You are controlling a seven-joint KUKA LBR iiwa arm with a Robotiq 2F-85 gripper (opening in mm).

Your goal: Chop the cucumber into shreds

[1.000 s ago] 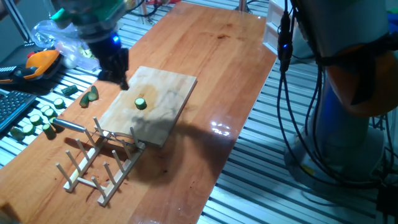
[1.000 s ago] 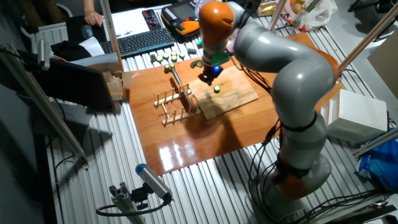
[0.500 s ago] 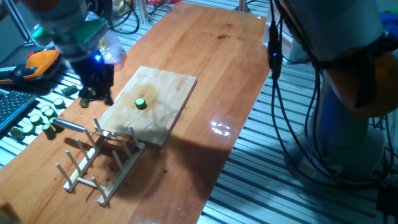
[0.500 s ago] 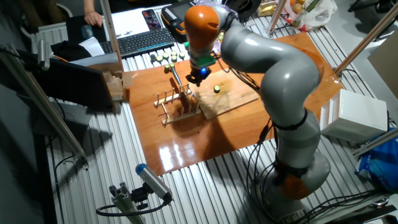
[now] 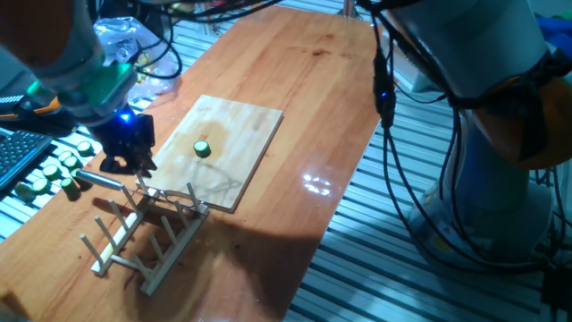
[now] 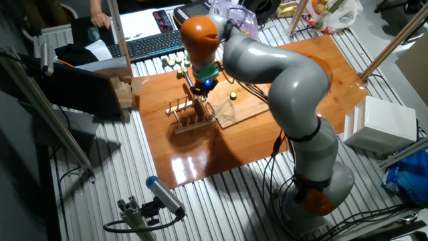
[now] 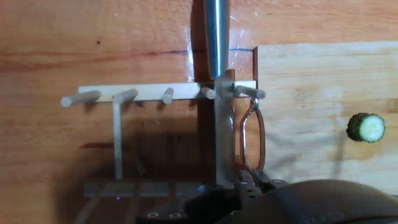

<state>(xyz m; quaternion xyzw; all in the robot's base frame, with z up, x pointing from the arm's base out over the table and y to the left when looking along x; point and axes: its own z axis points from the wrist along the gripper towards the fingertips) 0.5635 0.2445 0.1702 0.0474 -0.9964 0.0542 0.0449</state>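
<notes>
The cucumber (image 5: 203,148) is a small round green slice lying alone on the pale wooden cutting board (image 5: 246,130). It also shows in the other fixed view (image 6: 232,96) and at the right edge of the hand view (image 7: 365,127). No shreds are in view. A knife with a metal handle (image 5: 100,180) rests in the wooden peg rack (image 5: 134,237), its handle (image 7: 216,37) pointing away and its blade (image 7: 224,140) standing between the pegs. My gripper (image 5: 126,166) hovers just above the knife at the rack's end, left of the board, its fingers apart and empty.
Several thick dark-skinned cucumber chunks (image 5: 49,172) lie at the table's left edge by a keyboard (image 5: 16,154). A clear plastic bag (image 5: 116,40) sits behind the arm. The arm's big grey links (image 6: 281,73) arch over the board.
My gripper has moved from the board's far left corner toward the near left, away from the cucumber, and now hangs over the knife in the rack. The slice has stayed put.
</notes>
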